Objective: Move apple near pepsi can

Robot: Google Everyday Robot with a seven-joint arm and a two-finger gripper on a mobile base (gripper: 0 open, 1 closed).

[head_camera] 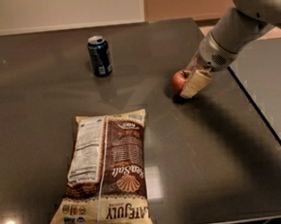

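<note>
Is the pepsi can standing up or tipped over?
Upright; the pepsi can shows its silver top. The hand is by the apple.

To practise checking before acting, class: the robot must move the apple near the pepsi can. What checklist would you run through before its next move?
1. Hand at the apple: ok, it sits against the side away from the can.
2. Firm grip on the apple: cannot tell.
3. Pepsi can upright: ok.
4. Tabletop between apple and can free: ok; the chip bag lies nearer the camera.
5. Apple near can: not ok, well apart.
</note>
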